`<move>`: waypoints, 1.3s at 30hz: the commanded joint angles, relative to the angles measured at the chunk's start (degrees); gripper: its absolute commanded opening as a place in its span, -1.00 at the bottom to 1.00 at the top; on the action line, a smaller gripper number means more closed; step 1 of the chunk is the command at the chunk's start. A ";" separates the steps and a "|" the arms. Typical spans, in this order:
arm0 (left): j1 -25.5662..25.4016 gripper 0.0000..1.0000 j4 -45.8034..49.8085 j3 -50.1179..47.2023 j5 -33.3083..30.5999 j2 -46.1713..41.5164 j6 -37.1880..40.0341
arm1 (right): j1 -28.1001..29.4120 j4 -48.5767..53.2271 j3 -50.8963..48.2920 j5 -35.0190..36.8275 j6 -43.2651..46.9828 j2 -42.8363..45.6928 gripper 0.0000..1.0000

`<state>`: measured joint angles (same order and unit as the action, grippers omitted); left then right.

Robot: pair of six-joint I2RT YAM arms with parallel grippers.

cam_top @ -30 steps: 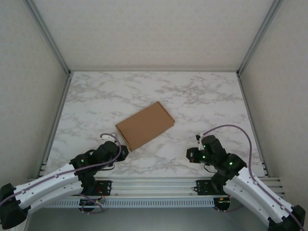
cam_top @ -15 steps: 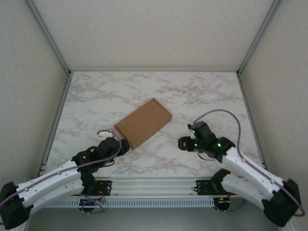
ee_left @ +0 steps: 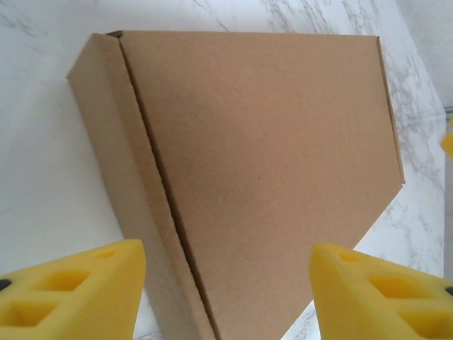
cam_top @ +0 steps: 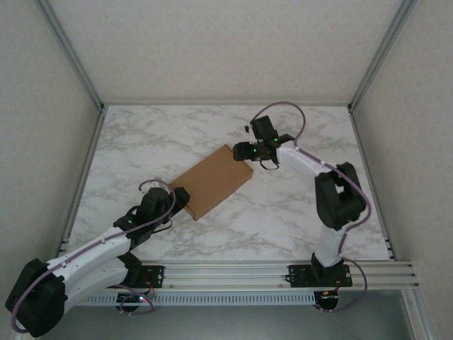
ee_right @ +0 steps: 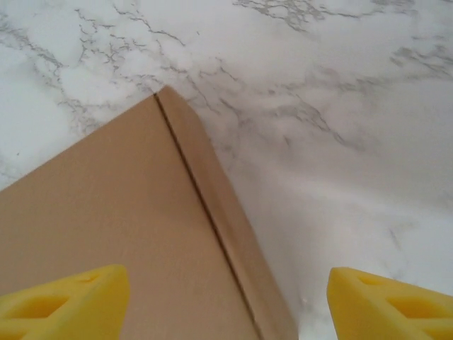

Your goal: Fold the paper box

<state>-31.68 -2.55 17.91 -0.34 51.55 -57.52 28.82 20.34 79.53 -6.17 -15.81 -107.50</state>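
Left hand, nearest the arm bases: it is hovering at the near-left end of the paper box, its yellow fingers standing well apart to either side of that end and gripping nothing. The paper box, plain brown and closed flat with its lid seam showing along one short side, is lying askew on the middle of the marble counter. Right hand, farthest out: it is reaching over the box's far corner, its yellow fingers also spreading wide and holding nothing.
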 commanded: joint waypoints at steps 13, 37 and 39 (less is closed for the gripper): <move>5.46 0.07 -10.76 6.86 4.19 18.38 2.31 | -0.88 -1.53 -3.00 -8.84 -2.01 -5.66 -0.07; 8.41 0.31 -7.56 28.02 -1.53 37.80 15.33 | -0.90 -14.96 -29.64 5.57 -16.23 17.69 0.04; 8.66 0.47 -7.02 27.62 -3.44 35.26 16.38 | -0.87 -13.91 -28.98 6.92 -16.03 19.16 0.18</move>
<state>-24.03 -10.83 45.34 -0.91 91.00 -43.59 27.59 4.75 50.22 -2.55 -31.55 -91.55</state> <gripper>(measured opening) 0.715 0.572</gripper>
